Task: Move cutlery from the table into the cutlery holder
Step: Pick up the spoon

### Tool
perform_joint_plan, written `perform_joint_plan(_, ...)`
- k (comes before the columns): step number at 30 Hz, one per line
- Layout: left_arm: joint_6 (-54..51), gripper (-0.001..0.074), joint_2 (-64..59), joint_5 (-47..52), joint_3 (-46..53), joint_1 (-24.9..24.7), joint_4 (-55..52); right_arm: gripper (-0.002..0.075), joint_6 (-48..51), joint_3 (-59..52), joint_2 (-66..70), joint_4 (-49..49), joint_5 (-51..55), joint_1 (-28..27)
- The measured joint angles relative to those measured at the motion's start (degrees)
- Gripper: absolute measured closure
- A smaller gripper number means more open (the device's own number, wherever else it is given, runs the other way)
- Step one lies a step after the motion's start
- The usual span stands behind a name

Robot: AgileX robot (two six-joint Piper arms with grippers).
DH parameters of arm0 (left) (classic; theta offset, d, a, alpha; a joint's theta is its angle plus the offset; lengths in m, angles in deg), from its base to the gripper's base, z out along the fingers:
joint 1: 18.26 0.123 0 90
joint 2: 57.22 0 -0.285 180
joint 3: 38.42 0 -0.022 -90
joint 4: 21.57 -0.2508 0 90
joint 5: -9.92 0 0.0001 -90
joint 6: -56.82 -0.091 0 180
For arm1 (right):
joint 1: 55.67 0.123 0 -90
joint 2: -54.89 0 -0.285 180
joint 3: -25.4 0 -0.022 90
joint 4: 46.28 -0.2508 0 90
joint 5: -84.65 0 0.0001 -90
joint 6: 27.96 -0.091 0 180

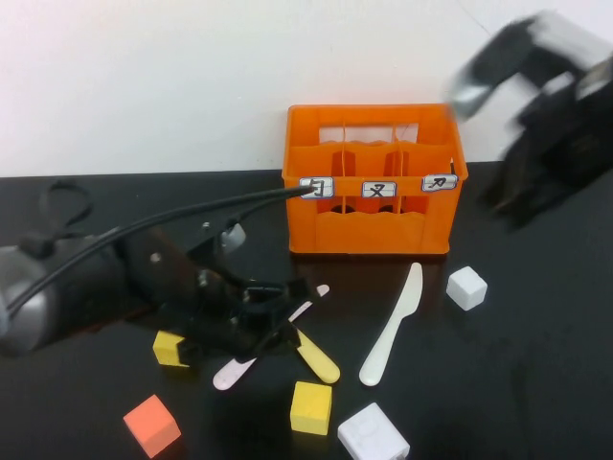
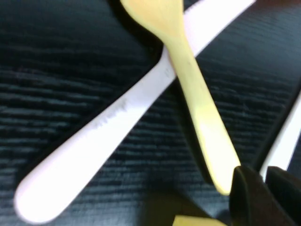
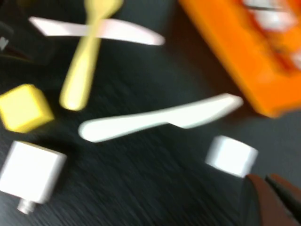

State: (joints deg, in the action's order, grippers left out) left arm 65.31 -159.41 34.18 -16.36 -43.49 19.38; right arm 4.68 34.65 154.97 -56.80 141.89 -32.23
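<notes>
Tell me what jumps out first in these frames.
The orange cutlery holder stands at the back of the black table. The left gripper sits low over a yellow utensil crossed over a pale pink one. A white knife lies alone before the holder; the right gripper hangs high to the holder's right.

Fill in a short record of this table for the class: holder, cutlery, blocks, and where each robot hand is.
holder: orange cutlery holder at the back of the black table, with three labelled compartments
cutlery: yellow utensil crossing over a pink utensil; white knife lying apart, nearer the holder
blocks: two yellow, one orange, two white
left hand: low over the crossed utensils
right hand: raised, to the right of the holder
</notes>
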Motion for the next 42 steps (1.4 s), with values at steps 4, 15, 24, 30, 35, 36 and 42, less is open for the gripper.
perform_joint_plan(4, 2.1, 0.0598, -4.5, 1.2, -3.7, -0.3, -0.6, 0.0728, 0.0, 0.0, -5.7, 1.8, 3.7, -7.3)
perform_joint_plan(15, 9.1, 0.0347, -8.6, 3.9, -10.8, -0.4, -5.7, 0.0728, 2.3, 0.0, -10.9, -2.7, 7.4, -20.2)
perform_joint_plan(24, 28.3, 0.0339, -12.9, 11.5, -17.5, -2.7, -25.8, 0.0728, 8.4, 0.0, -10.8, -13.9, 7.9, -20.3)
perform_joint_plan(30, 34.6, 0.034, -16.9, 14.1, -21.2, -4.2, -30.1, 0.0728, 9.0, 0.0, -10.8, -14.9, 9.3, -20.3)
perform_joint_plan(35, 37.8, 0.0341, -18.7, 17.5, -24.8, -6.0, -37.6, 0.0728, 9.0, 0.0, -10.8, -15.6, 9.7, -20.3)
perform_joint_plan(36, 38.3, 0.0341, -19.0, 18.3, -25.2, -6.6, -39.4, 0.0728, 9.0, 0.0, -10.8, -15.8, 9.7, -20.3)
perform_joint_plan(42, 39.9, 0.0407, -20.1, 25.4, -29.1, -9.8, -50.3, 0.0728, 9.1, 0.0, -10.8, -16.5, 10.0, -20.3)
